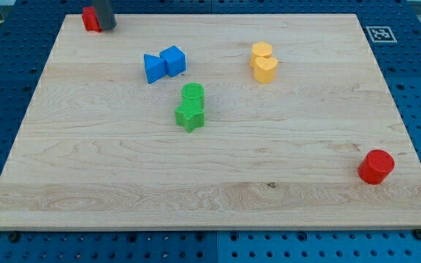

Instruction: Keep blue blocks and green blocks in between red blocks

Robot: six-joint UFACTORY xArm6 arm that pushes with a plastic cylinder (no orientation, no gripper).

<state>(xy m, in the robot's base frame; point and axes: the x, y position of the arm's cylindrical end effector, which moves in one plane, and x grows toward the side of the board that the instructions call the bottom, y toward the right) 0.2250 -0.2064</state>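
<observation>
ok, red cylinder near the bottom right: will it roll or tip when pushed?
The red cylinder stands on its flat end, so it should slide, not roll. It looks squat, so tipping seems unlikely. It sits close to the board edge; an outward push may drop it off.

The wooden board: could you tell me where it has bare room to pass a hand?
Free: the view's bottom strip below the green star block, left of the red cylinder. Crowded: upper middle, with blue blocks and yellow blocks; my tip touches the red block top-left.
</observation>
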